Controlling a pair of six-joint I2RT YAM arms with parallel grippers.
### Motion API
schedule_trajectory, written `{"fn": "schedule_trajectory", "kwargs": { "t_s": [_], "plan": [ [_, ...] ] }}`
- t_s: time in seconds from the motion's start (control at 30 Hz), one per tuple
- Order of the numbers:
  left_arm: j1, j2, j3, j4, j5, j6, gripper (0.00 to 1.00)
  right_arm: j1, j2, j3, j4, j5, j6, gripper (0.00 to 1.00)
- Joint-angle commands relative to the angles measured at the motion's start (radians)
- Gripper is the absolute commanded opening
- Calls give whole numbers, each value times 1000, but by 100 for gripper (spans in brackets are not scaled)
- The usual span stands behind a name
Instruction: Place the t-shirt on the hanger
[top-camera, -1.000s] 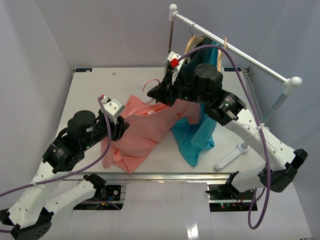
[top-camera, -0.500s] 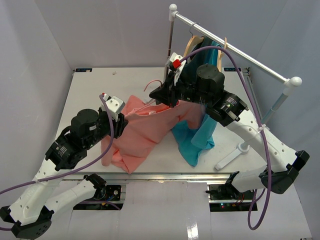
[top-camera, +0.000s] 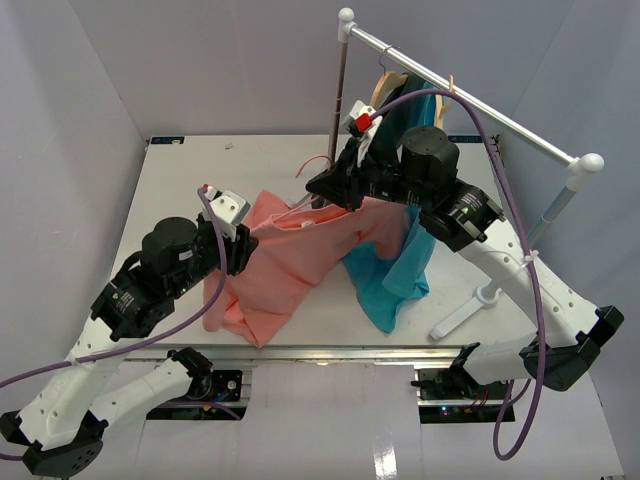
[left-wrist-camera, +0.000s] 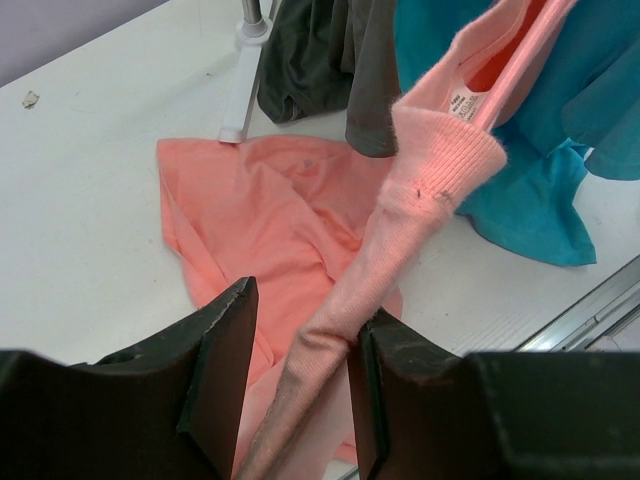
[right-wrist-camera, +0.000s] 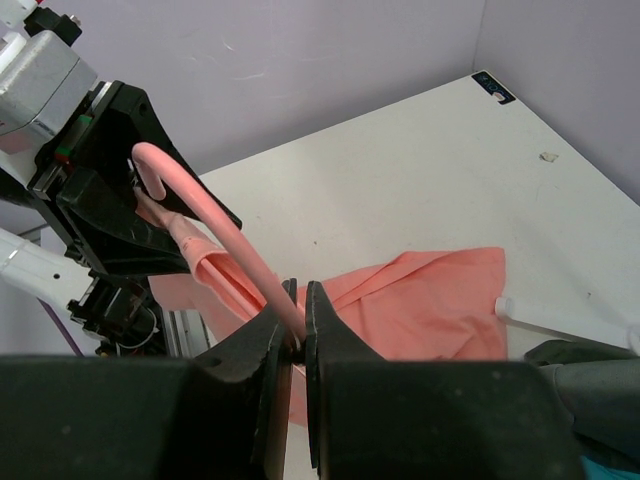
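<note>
The salmon t-shirt lies bunched on the table, its upper part lifted between the two arms. My right gripper is shut on the thin pale-pink hanger, pinching its rod just below the curved hook. One hanger arm runs inside the shirt's neck. My left gripper stands open, with a taut band of the t-shirt's neck passing between the jaws and pressing against the right finger; a gap shows at the other finger. In the top view the left gripper is at the shirt's left edge.
A clothes rail stands at the back right with light wooden hangers on it. A teal shirt and a dark grey shirt hang from it down to the table. The rack's white foot lies near the front edge.
My right gripper has carried the hanger slightly to the right, pulling the shirt's neck tighter. The left arm has shifted only a little.
</note>
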Motion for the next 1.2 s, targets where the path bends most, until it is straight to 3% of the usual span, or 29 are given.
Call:
{"fn": "schedule_trajectory", "kwargs": {
  "t_s": [0.0, 0.1, 0.2, 0.4, 0.77, 1.17],
  "plan": [
    [15, -17, 33, -135, -60, -13, 52, -46, -71, 55, 65, 54, -20, 8],
    [14, -20, 56, -132, 30, -15, 55, -46, -62, 49, 54, 34, -26, 8],
    [14, -31, 114, -87, 267, 9, 59, -47, -39, 36, 53, 14, -31, 8],
    [14, 27, 222, -26, 403, 2, 64, -45, -19, 5, 97, -49, -8, 8],
    [14, 225, 225, 90, 482, 31, 62, -14, 6, -58, 216, -92, 62, 8],
    [14, 256, 166, 108, 344, 93, 57, 11, 0, -115, 240, -84, 58, 8]
  ]
}}
